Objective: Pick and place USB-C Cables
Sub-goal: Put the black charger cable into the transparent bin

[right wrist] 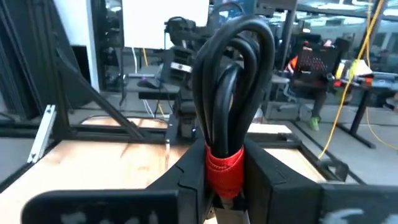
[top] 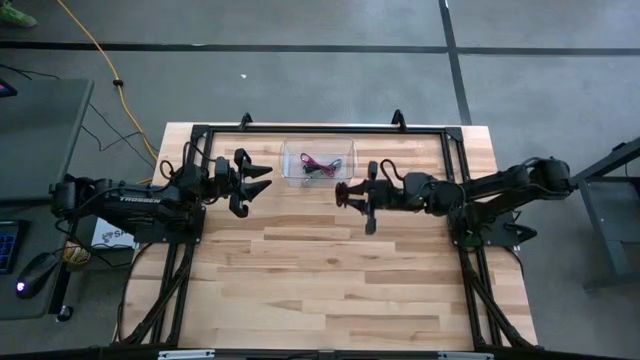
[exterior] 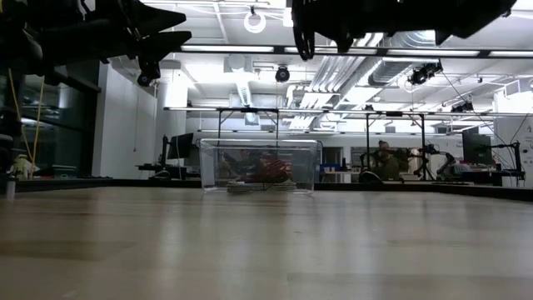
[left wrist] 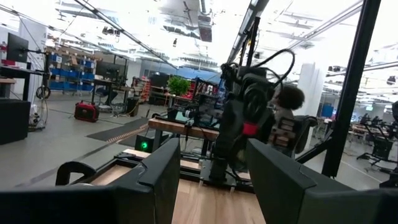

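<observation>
Right wrist view, black cable (right wrist: 233,87) clamped in right tool (right wrist: 225,180)

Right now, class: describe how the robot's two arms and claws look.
Both arms are dark, jointed and black-cabled. The left arm carries white lettering along its side. The left claw and right claw each have two broad, angular black fingers.

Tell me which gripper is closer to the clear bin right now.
Roughly equal, the right gripper perhaps slightly nearer, holding a black cable just off the clear bin's near right corner; the left gripper hangs open at its left side.
</observation>
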`<move>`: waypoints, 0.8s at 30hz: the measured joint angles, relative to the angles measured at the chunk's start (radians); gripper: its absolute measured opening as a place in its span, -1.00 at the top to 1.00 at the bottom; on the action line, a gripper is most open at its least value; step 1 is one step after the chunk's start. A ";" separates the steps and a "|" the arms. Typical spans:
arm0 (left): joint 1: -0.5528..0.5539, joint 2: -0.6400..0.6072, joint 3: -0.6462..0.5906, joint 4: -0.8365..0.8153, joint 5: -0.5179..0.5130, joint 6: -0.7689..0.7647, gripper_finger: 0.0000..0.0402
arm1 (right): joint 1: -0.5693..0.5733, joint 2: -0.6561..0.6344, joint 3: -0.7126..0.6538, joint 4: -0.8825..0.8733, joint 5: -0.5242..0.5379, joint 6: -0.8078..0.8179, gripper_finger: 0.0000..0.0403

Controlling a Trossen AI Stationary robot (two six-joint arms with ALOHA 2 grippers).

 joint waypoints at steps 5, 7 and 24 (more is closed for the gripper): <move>0.000 0.000 0.000 0.000 0.000 0.003 0.18 | -0.030 0.000 -0.055 0.112 -0.023 0.041 0.73; 0.000 0.000 0.000 0.000 0.000 0.003 0.18 | -0.037 0.000 -0.057 0.118 -0.029 0.046 0.73; 0.000 0.000 0.000 0.000 0.000 0.003 0.18 | -0.036 0.000 -0.057 0.117 -0.032 0.046 0.73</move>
